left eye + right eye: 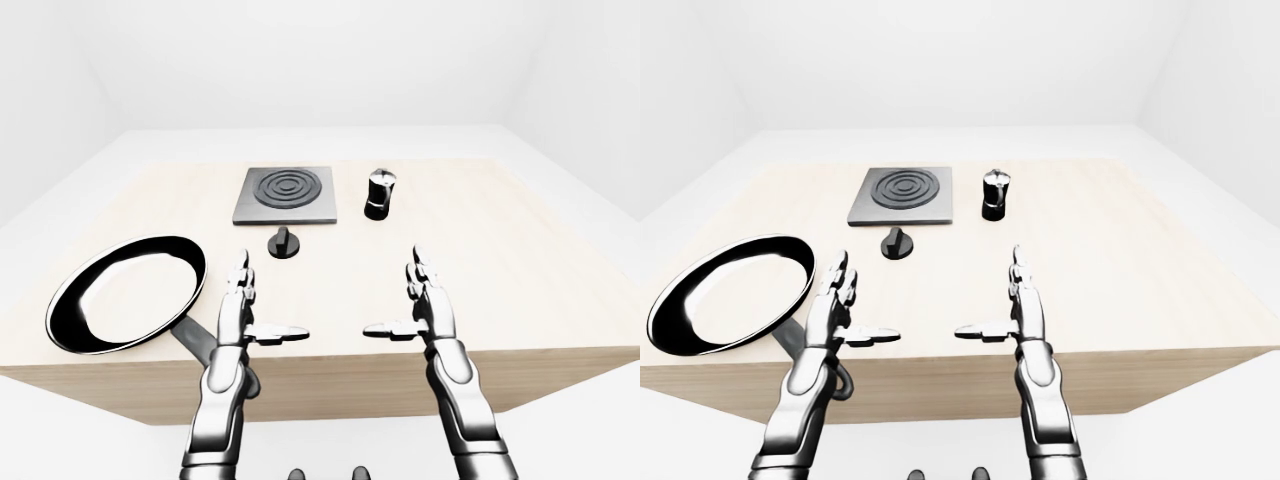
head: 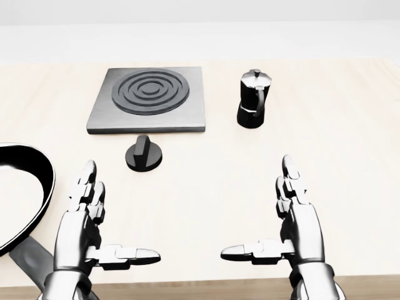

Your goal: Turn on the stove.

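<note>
A dark grey stove plate (image 2: pixel 147 100) with ringed burner lies on the wooden table at the upper middle of the head view. Just below it sits its round black knob (image 2: pixel 144 154), upright ridge on top. My left hand (image 2: pixel 100 222) hovers open over the table's lower left, thumb pointing right, a short way below the knob. At the lower right my right hand (image 2: pixel 281 215) is open too, thumb pointing left. Neither hand touches anything.
A black and silver moka pot (image 2: pixel 254 99) stands right of the stove. A black frying pan (image 1: pixel 128 292) lies at the table's left, its handle (image 1: pixel 205 350) running toward my left arm. The table's near edge (image 1: pixel 330 375) passes under my wrists.
</note>
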You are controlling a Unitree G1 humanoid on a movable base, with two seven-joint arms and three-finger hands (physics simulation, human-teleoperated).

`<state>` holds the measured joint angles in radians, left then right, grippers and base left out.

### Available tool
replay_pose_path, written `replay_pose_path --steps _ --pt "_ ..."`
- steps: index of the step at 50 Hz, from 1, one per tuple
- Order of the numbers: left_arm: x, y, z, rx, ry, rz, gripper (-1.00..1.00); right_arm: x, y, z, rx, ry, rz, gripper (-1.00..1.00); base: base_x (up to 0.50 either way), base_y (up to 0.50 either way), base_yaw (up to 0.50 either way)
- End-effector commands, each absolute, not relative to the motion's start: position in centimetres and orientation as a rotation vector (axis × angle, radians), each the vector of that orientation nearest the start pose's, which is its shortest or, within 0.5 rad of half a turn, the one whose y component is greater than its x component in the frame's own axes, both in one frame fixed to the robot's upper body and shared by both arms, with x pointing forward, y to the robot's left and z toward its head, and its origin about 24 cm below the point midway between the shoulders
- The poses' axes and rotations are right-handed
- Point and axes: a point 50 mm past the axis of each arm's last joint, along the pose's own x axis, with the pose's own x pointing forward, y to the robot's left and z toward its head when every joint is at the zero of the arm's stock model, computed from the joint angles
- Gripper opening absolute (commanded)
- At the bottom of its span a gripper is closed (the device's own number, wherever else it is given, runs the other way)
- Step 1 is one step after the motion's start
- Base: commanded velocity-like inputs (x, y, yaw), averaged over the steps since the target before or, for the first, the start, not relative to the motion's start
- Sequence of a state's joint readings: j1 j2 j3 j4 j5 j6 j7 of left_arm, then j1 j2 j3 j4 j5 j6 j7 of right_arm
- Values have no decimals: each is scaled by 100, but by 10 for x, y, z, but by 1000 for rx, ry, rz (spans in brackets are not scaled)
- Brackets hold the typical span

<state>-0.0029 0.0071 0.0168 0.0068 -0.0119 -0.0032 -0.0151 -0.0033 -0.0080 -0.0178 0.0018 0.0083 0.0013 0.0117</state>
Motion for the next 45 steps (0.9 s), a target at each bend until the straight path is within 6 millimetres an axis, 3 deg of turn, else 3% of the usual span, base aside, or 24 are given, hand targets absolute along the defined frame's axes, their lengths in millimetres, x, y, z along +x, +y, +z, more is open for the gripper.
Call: replay_pose_path --steps 1,20,45 --pt "255 161 40 -16 2 6 100 255 -162 43 -2 -4 -16 100 0 0 0" --pt "254 162 38 -19 11 10 100 255 -161 44 -12 -4 -10 100 1 0 0" --pt "255 163 34 -14 19 9 100 254 -160 41 -8 2 5 100 34 0 0"
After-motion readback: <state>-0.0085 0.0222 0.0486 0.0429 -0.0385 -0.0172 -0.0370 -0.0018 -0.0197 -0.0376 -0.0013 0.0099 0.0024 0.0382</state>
